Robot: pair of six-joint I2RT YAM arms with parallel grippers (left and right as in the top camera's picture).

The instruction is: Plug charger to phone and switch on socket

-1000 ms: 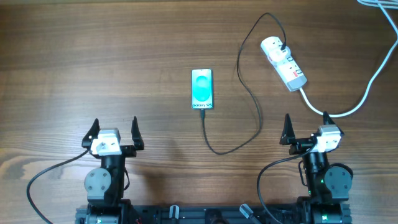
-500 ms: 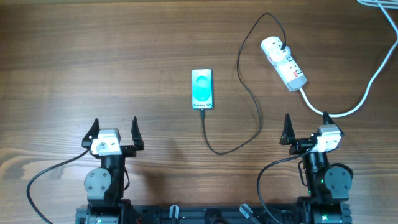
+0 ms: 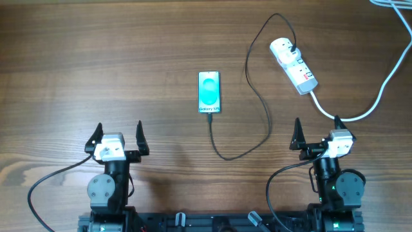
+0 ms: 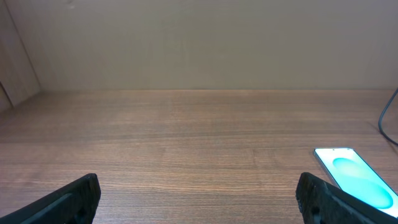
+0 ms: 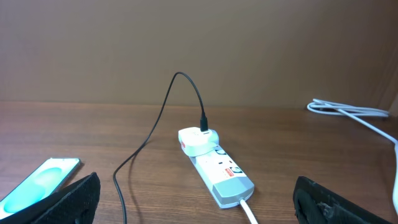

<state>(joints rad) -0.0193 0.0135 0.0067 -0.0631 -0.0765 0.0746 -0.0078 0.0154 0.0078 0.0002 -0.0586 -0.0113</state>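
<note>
The phone [image 3: 210,92] lies flat mid-table, its teal screen lit; it also shows in the left wrist view [image 4: 353,177] and the right wrist view [image 5: 38,184]. The black charger cable [image 3: 259,106] runs from the phone's near edge in a loop up to the white socket strip [image 3: 293,65], where a white plug [image 5: 198,140] sits in the far outlet. The strip shows in the right wrist view [image 5: 217,171]. My left gripper [image 3: 118,138] is open and empty, near and left of the phone. My right gripper [image 3: 317,133] is open and empty, near the strip's cord end.
The strip's thick white cord [image 3: 380,96] curves from its near end off to the far right; it also lies at the right of the right wrist view [image 5: 351,112]. A wall stands behind the wooden table [image 3: 96,64].
</note>
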